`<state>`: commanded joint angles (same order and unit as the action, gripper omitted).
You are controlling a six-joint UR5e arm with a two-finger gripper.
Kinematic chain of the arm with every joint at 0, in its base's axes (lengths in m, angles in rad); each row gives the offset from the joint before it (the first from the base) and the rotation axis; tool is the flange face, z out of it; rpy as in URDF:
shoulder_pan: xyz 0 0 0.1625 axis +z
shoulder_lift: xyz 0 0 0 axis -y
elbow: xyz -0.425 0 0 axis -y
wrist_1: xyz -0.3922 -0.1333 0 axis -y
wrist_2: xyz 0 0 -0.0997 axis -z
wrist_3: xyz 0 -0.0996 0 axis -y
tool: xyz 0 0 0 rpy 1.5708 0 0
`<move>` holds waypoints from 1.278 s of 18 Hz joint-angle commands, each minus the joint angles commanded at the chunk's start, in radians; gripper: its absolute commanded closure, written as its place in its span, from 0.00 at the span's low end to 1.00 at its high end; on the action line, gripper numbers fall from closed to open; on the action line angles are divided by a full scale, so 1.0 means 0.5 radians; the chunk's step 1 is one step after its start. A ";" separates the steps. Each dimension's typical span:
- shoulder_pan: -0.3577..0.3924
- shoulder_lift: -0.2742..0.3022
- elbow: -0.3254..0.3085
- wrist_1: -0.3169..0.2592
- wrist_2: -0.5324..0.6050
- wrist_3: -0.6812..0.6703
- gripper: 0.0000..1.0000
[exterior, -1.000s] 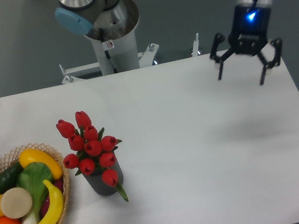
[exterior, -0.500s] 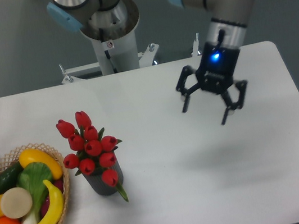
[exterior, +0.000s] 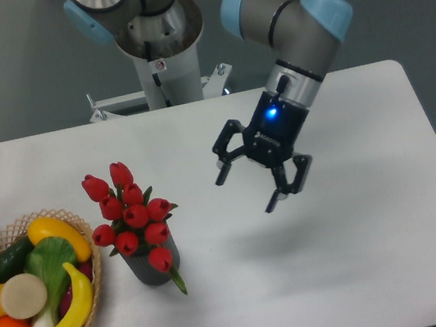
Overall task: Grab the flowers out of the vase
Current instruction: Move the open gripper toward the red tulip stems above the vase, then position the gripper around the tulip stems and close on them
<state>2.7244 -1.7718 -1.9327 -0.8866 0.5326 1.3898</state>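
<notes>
Your hand (exterior: 246,191), with fingers apart and empty, had crossed the bench (exterior: 365,256) leftward toward the flowers (exterior: 129,215), which stood untouched in the vase (exterior: 147,267); grasping remained ahead.

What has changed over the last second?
The gripper has swung from the table's far right corner leftward and nearer, toward the flowers, jaws open and empty throughout. The flowers, vase and wicker basket have not moved.
</notes>
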 joint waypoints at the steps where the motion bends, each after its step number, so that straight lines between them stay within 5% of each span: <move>1: 0.000 -0.003 -0.015 0.000 -0.061 0.000 0.00; 23: -0.301 -0.086 -0.043 0.006 -0.102 0.083 0.00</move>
<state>2.5741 -1.8146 -1.9543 -0.8836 0.4817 1.4312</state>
